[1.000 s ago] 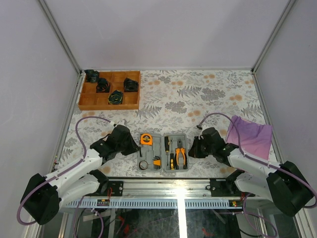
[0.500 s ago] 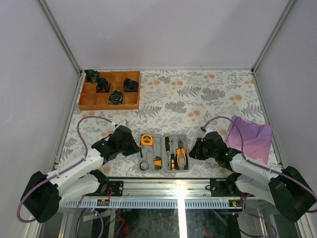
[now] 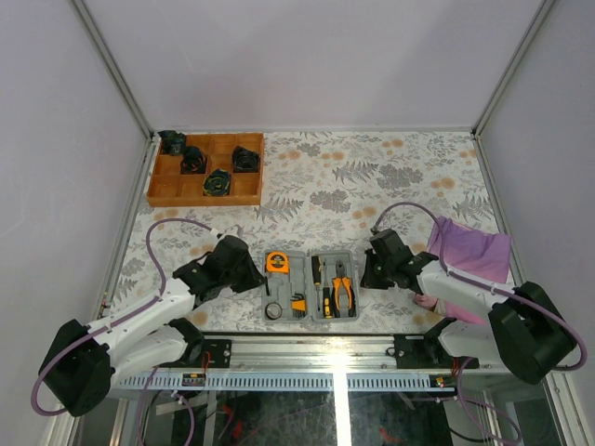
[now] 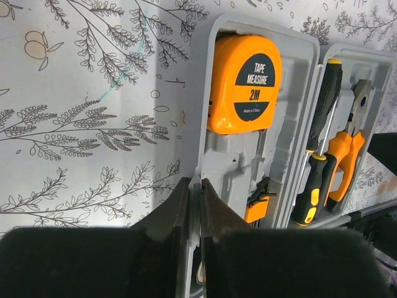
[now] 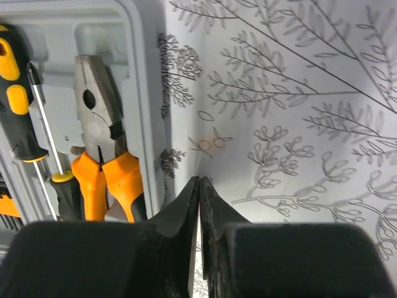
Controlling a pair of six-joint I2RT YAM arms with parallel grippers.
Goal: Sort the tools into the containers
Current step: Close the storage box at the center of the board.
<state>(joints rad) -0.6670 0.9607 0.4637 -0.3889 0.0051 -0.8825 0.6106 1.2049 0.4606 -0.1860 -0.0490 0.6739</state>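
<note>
Top view: flat grey hinged plastic case [image 3: 306, 269] lay open between the fingers of both arms. Left gripper [image 3: 251, 275] was at its left edge and right gripper [image 3: 363, 272] at its right edge. Wrists hid the tips, so couldn't tell finger state here. One dark ring [image 3: 271, 310] sat in the half nearer the left fingers, too small to identify.

Left wrist: left fingers [image 4: 177, 208] were clenched on the case's left rim, a thin grey strip pinched between them. Beyond the tips lay one round-cornered orange tape measure [image 4: 243, 84]. Further right were two black-and-yellow screwdrivers [image 4: 319, 143], head to tail, and one pair of orange-handled pliers [image 4: 347, 149]. One orange clip of black keys [image 4: 259, 205] sat just right of the tips. Key count unreadable.

Right wrist: right fingers [image 5: 180, 214] were pressed together on nothing, with the tips on the floral tablecloth [image 5: 279, 93] just right of the case wall. The fingers cut off the pliers' handles. The frame edge cut off one screwdriver, and the gripper hid the other's handle end.
</note>
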